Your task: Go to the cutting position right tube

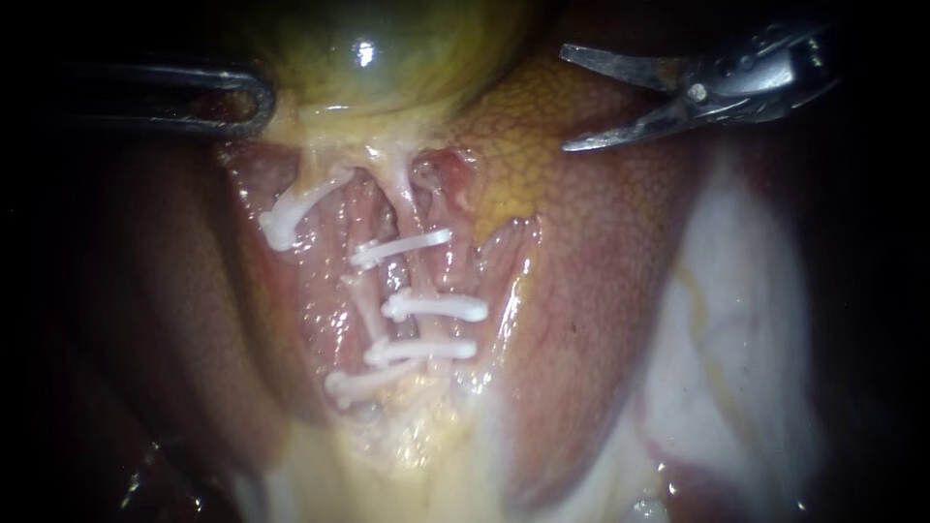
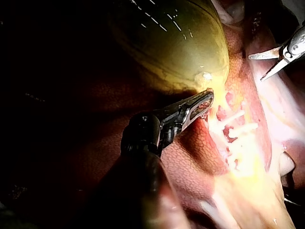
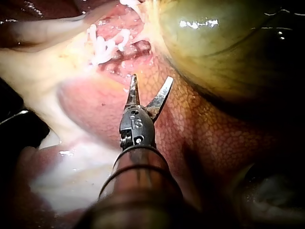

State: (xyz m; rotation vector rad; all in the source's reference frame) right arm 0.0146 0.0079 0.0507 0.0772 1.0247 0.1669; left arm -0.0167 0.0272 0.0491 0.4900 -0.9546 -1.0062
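Right tube (image 1: 401,197), a thin pale strand, runs down from the neck of the green-yellow rounded gallbladder (image 1: 387,48) through a raw pink bed in the middle of the scene, and three white plastic clips (image 1: 436,308) lie across it, one below another. A second pale strand lies just to its left, with white clips of its own. My right instrument (image 1: 563,97), a grey metal shaft ending in two slim pointed blades, hangs over the mottled red-brown liver (image 1: 601,252), to the right of the clipped tube and well apart from it; its jaws stand wide apart with nothing between them. My left instrument (image 1: 263,97), a dark shaft with slotted metal jaws, sits at the far left, jaws drawn close together and pinching the gallbladder's lower edge.
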